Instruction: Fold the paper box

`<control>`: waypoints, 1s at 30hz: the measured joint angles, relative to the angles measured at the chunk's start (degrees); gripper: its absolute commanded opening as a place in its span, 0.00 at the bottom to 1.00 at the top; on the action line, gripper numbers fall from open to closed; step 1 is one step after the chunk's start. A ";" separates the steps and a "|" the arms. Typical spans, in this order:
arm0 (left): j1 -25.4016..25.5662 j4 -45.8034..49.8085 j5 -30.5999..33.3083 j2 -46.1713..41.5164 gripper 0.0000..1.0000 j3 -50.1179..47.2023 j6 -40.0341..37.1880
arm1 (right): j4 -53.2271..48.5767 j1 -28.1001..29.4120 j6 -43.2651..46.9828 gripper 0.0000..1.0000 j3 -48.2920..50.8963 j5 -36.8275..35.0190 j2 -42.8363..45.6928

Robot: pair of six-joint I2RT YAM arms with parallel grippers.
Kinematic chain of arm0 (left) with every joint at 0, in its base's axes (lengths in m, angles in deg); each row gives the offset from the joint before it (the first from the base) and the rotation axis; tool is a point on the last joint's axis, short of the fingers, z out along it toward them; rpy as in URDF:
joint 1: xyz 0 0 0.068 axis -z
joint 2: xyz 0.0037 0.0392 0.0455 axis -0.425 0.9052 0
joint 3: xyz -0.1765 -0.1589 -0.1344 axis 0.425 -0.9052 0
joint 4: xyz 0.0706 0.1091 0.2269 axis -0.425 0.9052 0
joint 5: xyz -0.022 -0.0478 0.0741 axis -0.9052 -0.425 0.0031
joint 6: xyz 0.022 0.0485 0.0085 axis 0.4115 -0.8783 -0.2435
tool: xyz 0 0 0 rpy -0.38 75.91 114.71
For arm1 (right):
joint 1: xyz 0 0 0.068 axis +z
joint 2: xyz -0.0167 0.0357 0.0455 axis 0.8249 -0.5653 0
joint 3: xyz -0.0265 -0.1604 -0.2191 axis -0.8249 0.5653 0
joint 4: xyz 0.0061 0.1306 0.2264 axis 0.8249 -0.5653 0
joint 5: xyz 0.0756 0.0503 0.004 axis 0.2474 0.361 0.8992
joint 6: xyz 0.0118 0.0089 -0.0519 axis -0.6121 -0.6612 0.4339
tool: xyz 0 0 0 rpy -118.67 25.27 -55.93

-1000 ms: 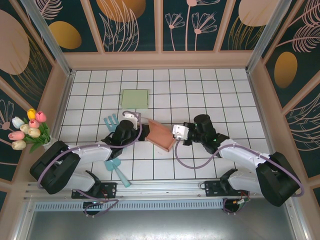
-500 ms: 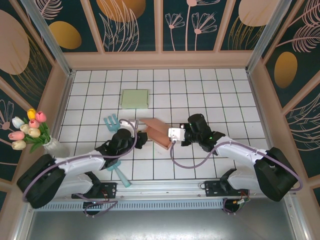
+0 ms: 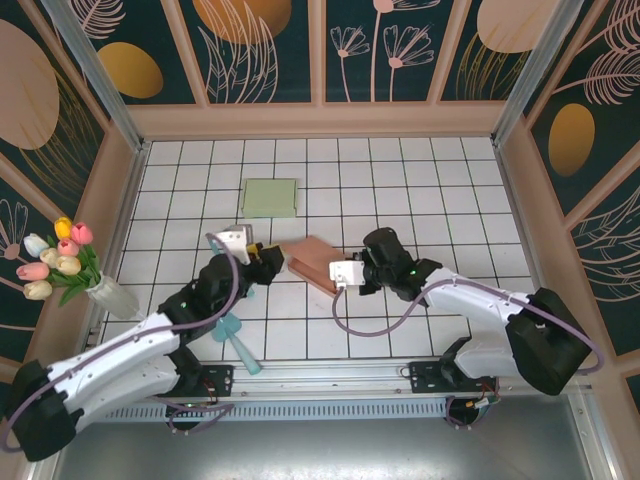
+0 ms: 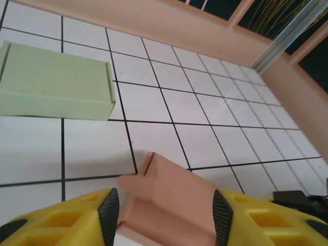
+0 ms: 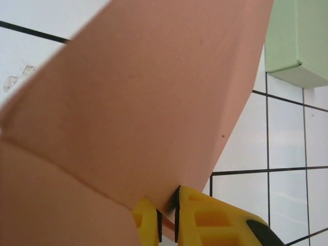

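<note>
I'm seeing pink paper box (image 3: 312, 262) lying at middle of worktop (image 3: 400, 190); left gripper (image 4: 165, 218) raised above and to the left of it, jaws standing apart; right gripper (image 5: 166, 219) clamping box's thin wall, fingers nearly meeting; green box (image 3: 270, 197) sitting nearer far edge, well apart.

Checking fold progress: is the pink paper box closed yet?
Not closed: the pink paper box shows its open inside, and the right gripper pinches a raised panel.

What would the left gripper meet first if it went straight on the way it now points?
Most likely the pink box: it lies just ahead of the left gripper, beyond its open jaws, though depth is unclear.
</note>
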 measured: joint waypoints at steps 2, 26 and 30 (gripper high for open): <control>0.00 0.04 0.72 5.86 0.56 3.02 -0.83 | -1.07 0.50 0.07 0.18 -0.70 -0.96 -0.59; 0.00 -6.51 3.28 30.69 0.55 4.96 -3.26 | -20.87 2.78 -0.24 0.99 -3.23 -4.39 10.23; 0.00 -7.96 3.28 30.86 0.55 4.04 -3.06 | -18.78 2.84 -4.39 0.99 -4.00 -6.16 15.74</control>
